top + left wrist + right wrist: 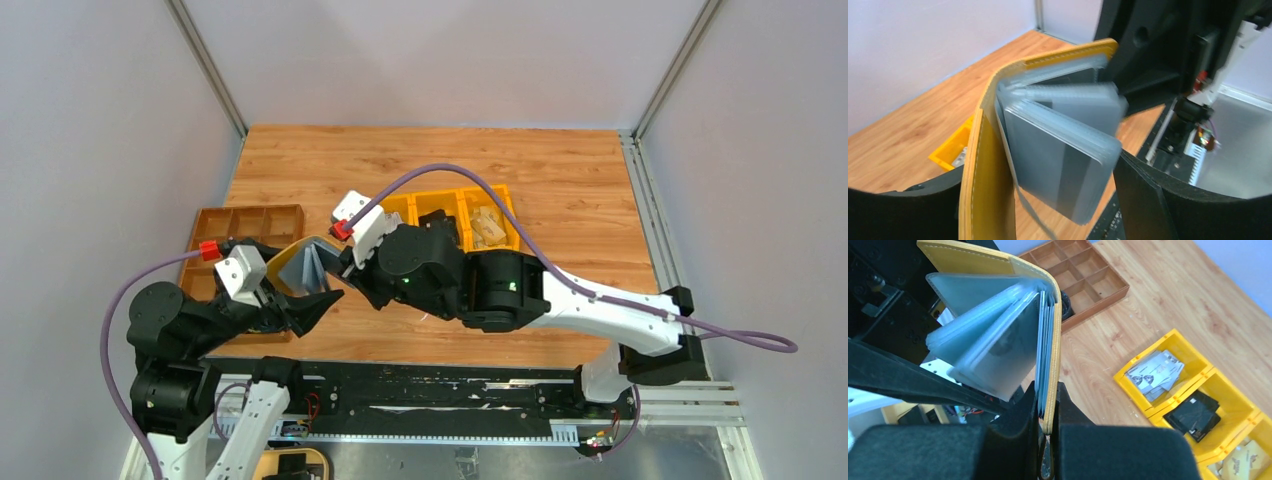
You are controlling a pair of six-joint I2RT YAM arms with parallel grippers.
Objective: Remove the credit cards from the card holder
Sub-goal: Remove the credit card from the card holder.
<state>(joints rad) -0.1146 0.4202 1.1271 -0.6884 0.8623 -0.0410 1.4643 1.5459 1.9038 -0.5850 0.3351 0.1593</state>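
Light wood-grain bench [570,190], pale grey walls [430,60]; right claw [1047,405] pinches open flat mustard-yellow card holder [973,257], left claw [1040,200] spread around its sleeves.

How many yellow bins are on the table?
3, in one row: first bin holds cards, middle bin a black item, third bin tan packets. The right arm covers part of the row from above; more could be hidden.

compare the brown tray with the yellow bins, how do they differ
The brown tray is wood-coloured; the yellow bins are bright yellow. The tray's visible compartments look empty except one with a black item; the bins hold light cards, a black item and tan packets. The tray is a grid of compartments; the bins form a single row. Both sit on the wooden table.
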